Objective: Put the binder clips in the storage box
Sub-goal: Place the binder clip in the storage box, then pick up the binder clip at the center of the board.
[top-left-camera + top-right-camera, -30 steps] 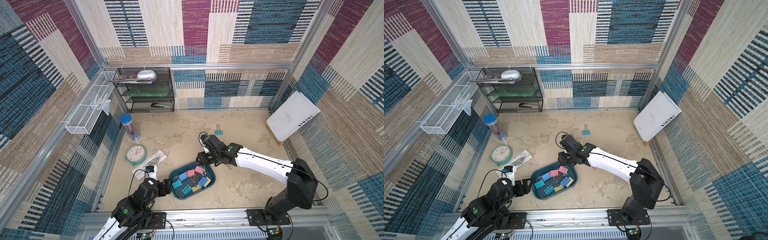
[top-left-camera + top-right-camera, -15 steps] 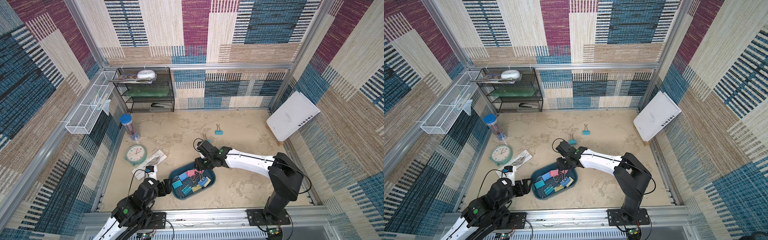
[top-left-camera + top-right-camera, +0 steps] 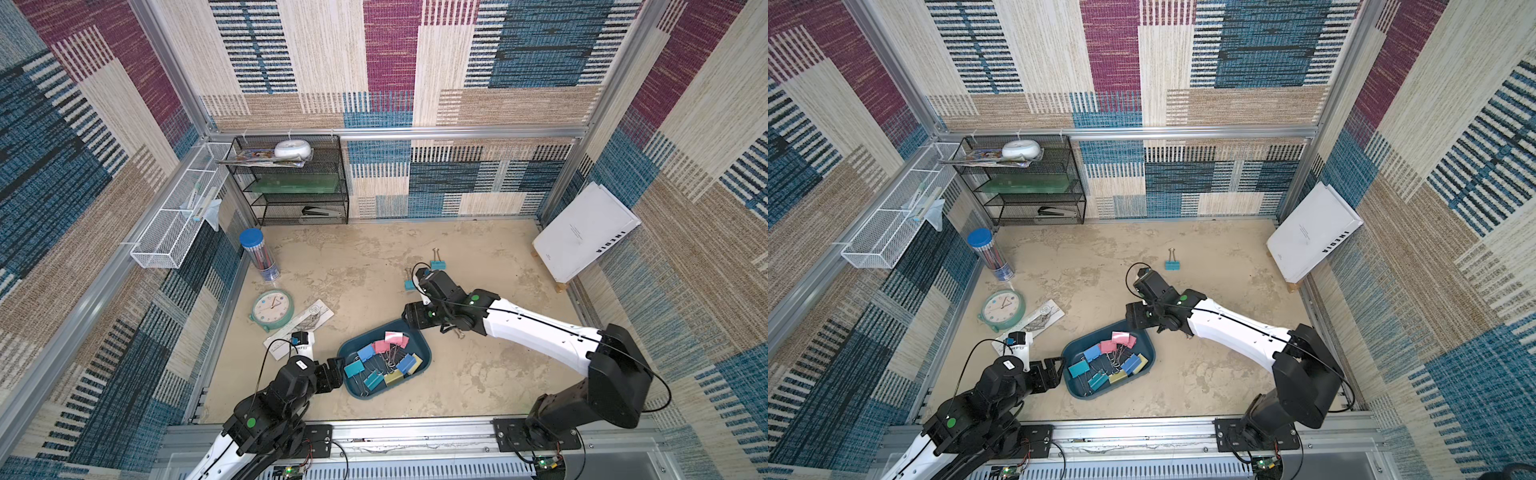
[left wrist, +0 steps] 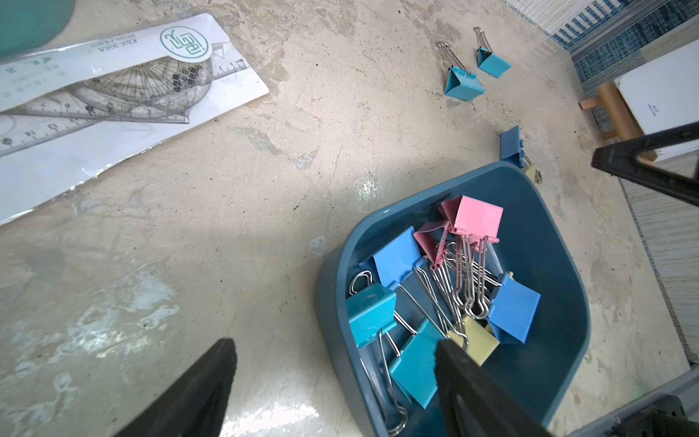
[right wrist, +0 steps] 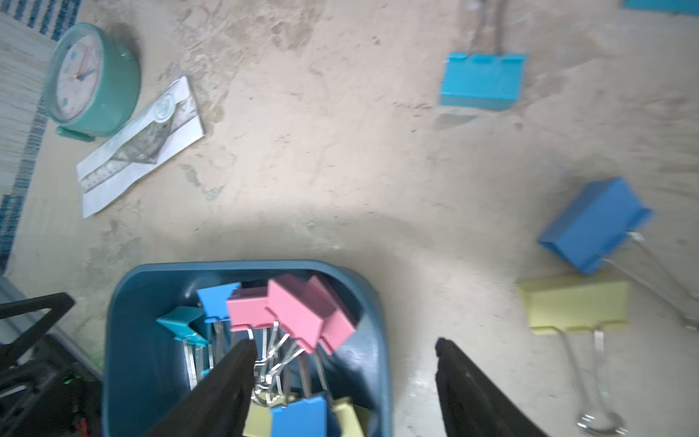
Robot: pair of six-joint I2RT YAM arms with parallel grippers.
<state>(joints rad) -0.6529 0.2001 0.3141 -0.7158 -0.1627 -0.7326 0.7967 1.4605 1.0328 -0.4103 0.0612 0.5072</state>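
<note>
We count roughly ten pastel wire-handled binder clips [image 3: 384,361] inside the shallow dark teal plastic storage box [image 3: 419,341], four more loose on the beige table [image 3: 365,257] nearby, with the left end effector [image 4: 333,342] and the right end effector [image 5: 344,348] both spread apart, empty.

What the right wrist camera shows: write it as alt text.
The right gripper, open and empty, hangs over one edge of the dark teal storage box, which holds pink, blue, teal and yellow binder clips. A teal clip, a blue clip and a yellow clip lie on the table outside it.
</note>
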